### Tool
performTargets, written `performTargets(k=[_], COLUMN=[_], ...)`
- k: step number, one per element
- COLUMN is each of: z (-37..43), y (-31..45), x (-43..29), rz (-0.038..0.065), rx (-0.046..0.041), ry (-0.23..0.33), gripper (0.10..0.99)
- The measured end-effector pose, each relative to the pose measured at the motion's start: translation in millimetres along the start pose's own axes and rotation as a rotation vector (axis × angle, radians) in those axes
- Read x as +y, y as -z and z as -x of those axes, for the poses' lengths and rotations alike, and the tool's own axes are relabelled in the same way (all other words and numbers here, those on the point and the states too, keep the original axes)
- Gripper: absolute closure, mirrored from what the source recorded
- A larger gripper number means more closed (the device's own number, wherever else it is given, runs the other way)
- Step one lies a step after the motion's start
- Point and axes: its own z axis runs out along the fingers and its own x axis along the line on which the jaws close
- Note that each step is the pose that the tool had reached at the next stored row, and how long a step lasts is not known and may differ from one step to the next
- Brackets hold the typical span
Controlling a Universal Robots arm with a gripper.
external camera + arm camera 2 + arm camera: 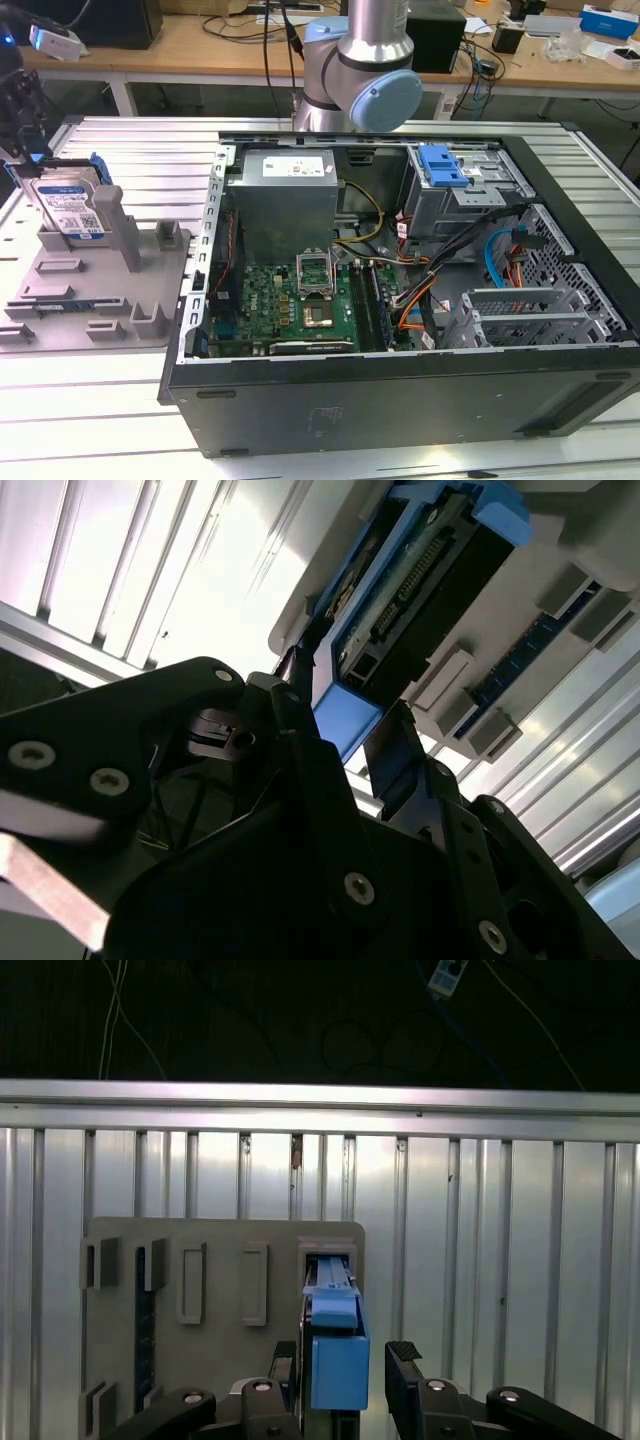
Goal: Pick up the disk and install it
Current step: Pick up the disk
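Pick step: gripper sits over the disk, upright in the grey holder on the counter. Jaws are apart, straddling its blue frame, gap on one side, not yet clamped.

The disk has a shiny silver metal face, a smooth paper label and a bright blue plastic frame. The holder it stands in is dull grey plastic. Under the holder, the table is shiny ridged metal. Over the holder, the gripper is dull black.
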Motion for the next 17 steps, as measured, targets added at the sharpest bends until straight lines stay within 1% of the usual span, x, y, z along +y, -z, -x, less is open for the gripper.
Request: performTargets(k=[8, 17], z=[-3.6, -3.8], y=[-1.7, -5.2], x=[-0.6, -2.2], rz=[0.0, 0.0], rx=[0.0, 0.0], ry=[-0.002, -0.004], gripper=[0.604, 0.604])
